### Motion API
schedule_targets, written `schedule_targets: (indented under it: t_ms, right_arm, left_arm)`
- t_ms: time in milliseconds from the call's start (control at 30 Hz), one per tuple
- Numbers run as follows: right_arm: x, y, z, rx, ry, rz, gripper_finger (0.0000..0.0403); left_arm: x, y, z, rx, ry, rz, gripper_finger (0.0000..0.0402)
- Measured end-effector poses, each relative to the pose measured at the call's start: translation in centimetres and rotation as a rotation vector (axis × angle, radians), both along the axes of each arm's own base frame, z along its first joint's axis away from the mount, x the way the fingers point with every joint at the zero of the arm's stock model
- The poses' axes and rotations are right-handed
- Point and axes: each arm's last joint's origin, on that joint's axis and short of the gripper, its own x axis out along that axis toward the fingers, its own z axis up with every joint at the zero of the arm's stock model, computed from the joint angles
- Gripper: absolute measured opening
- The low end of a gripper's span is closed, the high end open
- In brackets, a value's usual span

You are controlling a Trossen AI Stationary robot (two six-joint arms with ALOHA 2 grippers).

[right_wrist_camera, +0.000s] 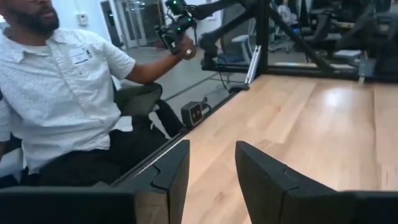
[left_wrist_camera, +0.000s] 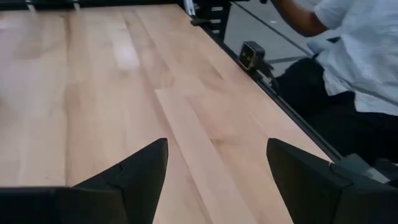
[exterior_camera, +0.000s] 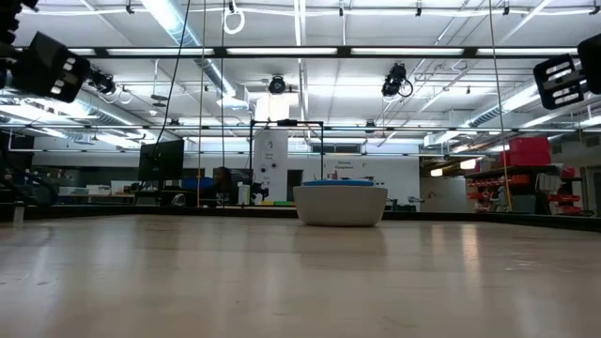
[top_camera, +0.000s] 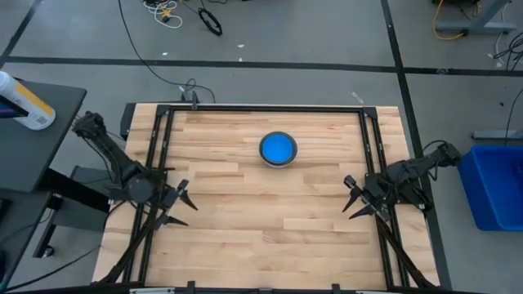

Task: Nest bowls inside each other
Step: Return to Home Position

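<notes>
The bowls stand as one nest just beyond the middle of the wooden table. A light blue bowl sits inside a grey one, whose pale wall rests on its base. Whether other bowls lie between them is hidden. My left gripper hovers open near the table's left edge, well short of the nest, with only bare wood between its fingers. My right gripper hovers near the right edge, open by a narrower gap with nothing in it.
Black frame rails run round the table. A small camera sits at the near edge, and a person in a white shirt sits just beyond it. A blue bin stands off the right side.
</notes>
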Motion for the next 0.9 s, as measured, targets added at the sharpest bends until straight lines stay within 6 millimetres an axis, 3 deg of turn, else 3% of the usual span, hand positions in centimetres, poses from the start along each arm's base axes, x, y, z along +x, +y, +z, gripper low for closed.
schedule_targets:
  t_ms: [333, 500, 567, 900]
  right_arm:
    - [-0.4, 0.7, 0.0, 0.008, -0.005, 0.025, 0.0142]
    - [-0.4, 0.8, -0.1, -0.010, 0.004, -0.028, 0.0140]
    - [-0.5, 0.8, -0.2, -0.023, 0.006, -0.029, 0.0142]
    - [-0.8, 1.3, 0.3, 0.053, 0.004, 0.166, 0.0139]
  left_arm:
    - [-2.6, 0.8, -2.5, -0.025, -0.037, -0.006, 0.0279]
    - [-3.8, 0.5, -2.6, -0.108, 0.062, -0.215, 0.0281]
    - [-3.8, 0.4, -2.4, -0.177, 0.072, -0.215, 0.0280]
    - [-4.0, 0.4, -1.4, -0.131, -0.094, -0.292, 0.0279]
